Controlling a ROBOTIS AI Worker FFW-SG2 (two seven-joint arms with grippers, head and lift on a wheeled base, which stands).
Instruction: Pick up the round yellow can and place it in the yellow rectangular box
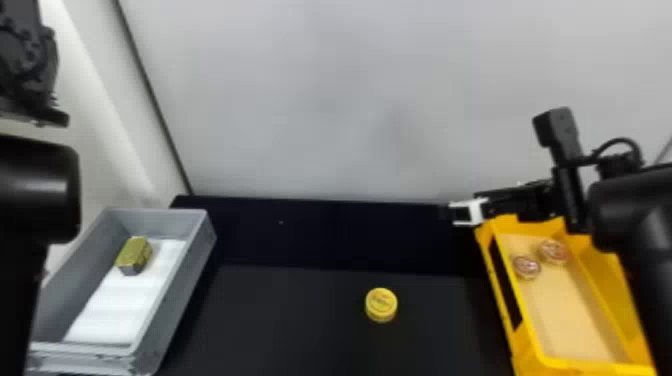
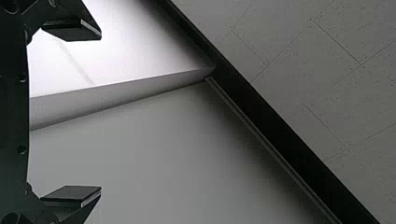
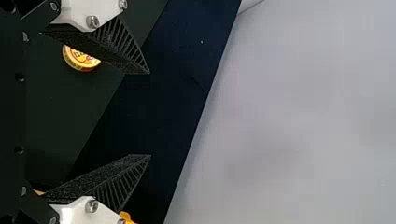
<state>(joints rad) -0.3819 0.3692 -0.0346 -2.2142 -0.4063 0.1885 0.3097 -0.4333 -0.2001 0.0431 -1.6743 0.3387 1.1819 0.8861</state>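
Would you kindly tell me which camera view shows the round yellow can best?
The head view: the round yellow can sits whole there on the dark table. The right wrist view has it partly hidden behind a finger; I see none of it in the left.

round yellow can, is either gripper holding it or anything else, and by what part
Nothing is held; the round yellow can sits on the black table.

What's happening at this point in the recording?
Nothing is being held yet. The round yellow can sits on the black table. The robot's black right gripper is open and empty above the far end of the yellow rectangular box, which holds two small round tins. The left gripper is open and empty too.
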